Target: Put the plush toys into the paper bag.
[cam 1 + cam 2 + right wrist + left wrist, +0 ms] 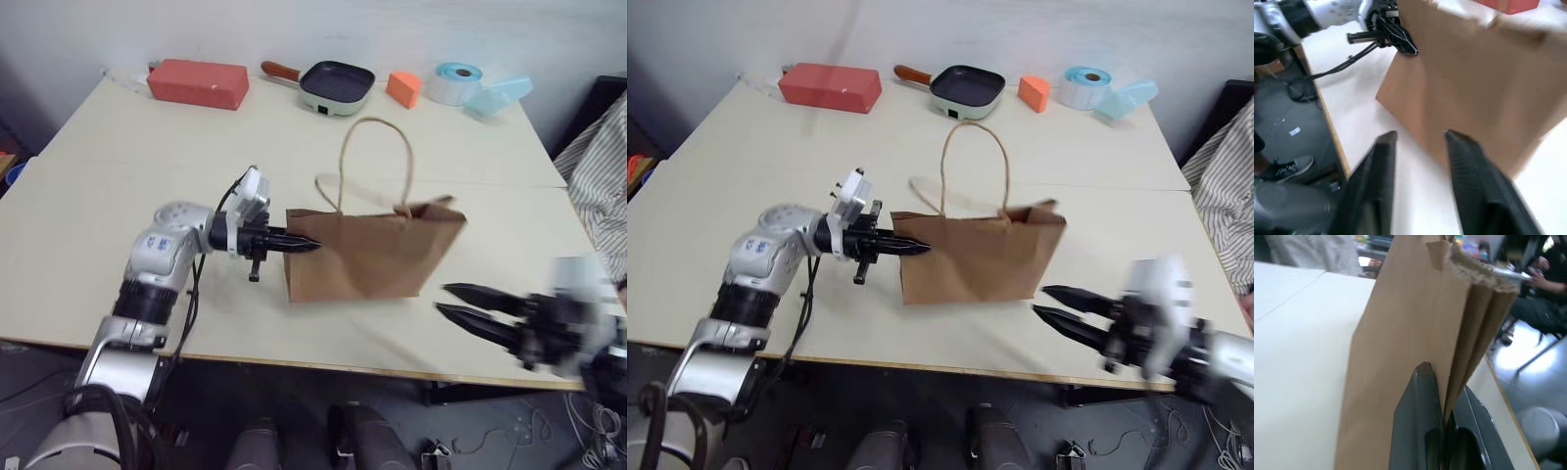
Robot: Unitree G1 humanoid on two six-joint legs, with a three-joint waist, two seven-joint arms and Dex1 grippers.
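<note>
Now we see the left pincer (312, 245) clamped on the paper bag's (377, 257) edge.

Our left pincer's black fingers (1418, 426) are pressed together on the folded side edge of the brown bag, which stands upright on the desk (118, 186) with its cord handle (377, 162) arching above it. Our right pincer (1046, 302) hangs near the desk's front edge, just beside the bag's other end and apart from it, its two fingers (1376, 181) spread with nothing between them. Along the far side of the desk we see a red box (198, 82), a small green pan (336, 86), an orange foam wedge (403, 88) and a roll of blue tape (457, 81). A person's striped sleeve (598, 176) shows at the right edge.
</note>
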